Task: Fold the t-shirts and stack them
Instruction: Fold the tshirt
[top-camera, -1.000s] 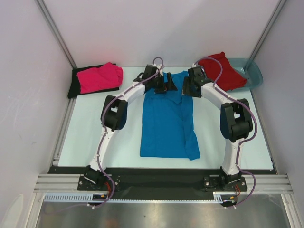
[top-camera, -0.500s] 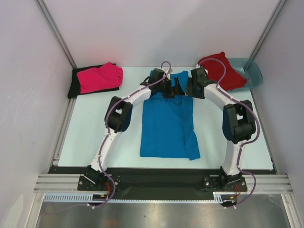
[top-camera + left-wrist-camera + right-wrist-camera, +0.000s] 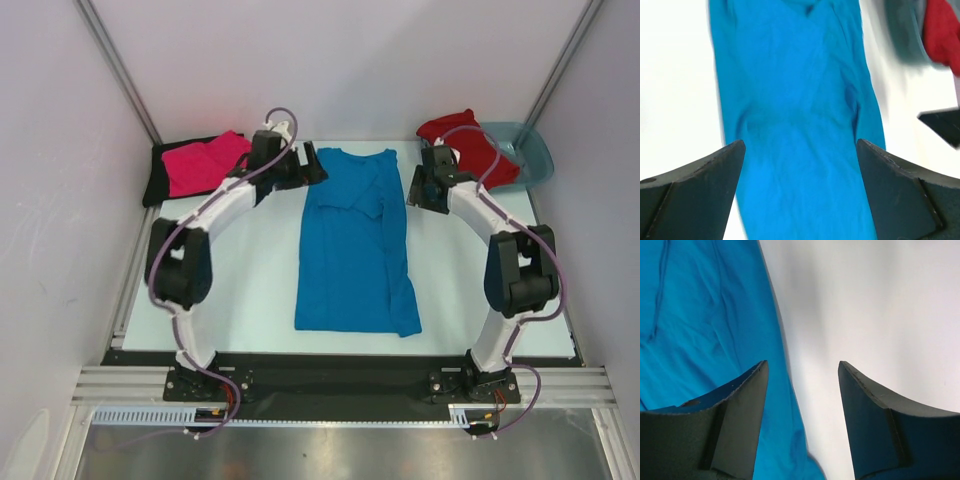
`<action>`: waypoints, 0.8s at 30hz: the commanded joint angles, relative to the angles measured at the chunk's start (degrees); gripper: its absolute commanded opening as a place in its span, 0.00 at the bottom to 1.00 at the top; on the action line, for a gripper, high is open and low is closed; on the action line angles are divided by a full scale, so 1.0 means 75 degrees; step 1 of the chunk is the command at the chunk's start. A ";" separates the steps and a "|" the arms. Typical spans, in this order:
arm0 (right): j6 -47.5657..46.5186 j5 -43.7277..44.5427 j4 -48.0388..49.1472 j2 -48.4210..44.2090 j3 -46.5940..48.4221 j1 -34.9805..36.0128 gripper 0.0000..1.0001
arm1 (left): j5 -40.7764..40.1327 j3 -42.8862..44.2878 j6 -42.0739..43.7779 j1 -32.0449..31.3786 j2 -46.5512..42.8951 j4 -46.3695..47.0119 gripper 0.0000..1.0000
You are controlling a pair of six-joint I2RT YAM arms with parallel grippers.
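Down the middle of the white table (image 3: 250, 290) lies the soft bright blue cloth t-shirt (image 3: 350, 250), limp and light: pinch its far shoulder corners. Your left gripper (image 3: 800, 145) gapes wide, right gripper (image 3: 802, 365) partly, both empty.

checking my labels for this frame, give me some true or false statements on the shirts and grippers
The bright blue cloth t-shirt lies flat on the white table. True.
The left gripper is shut on the blue shirt. False: its jaws stand open, holding nothing.
The hot pink t-shirt lies on the black t-shirt. True.
The red t-shirt lies on the blue one. False: it sits in the translucent teal plastic tub.
The right gripper is open. True.
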 commanded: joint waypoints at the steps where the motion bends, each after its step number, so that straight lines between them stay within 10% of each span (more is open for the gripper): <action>1: 0.0157 -0.0261 -0.0682 -0.0994 -0.0560 0.0031 0.63 | 0.0271 -0.1903 0.0001 -0.0282 -0.1366 0.0390 1.00; 9: 0.0531 -0.1081 -0.1081 -0.3244 -0.3065 0.0078 0.63 | 0.1198 -0.5854 -0.0785 -0.0622 -0.3686 0.1880 1.00; 24: 0.1786 -0.2405 -0.0862 -0.6271 -0.5119 0.2432 0.63 | -0.0204 -0.8399 -0.1780 -0.2052 -0.6359 0.1588 1.00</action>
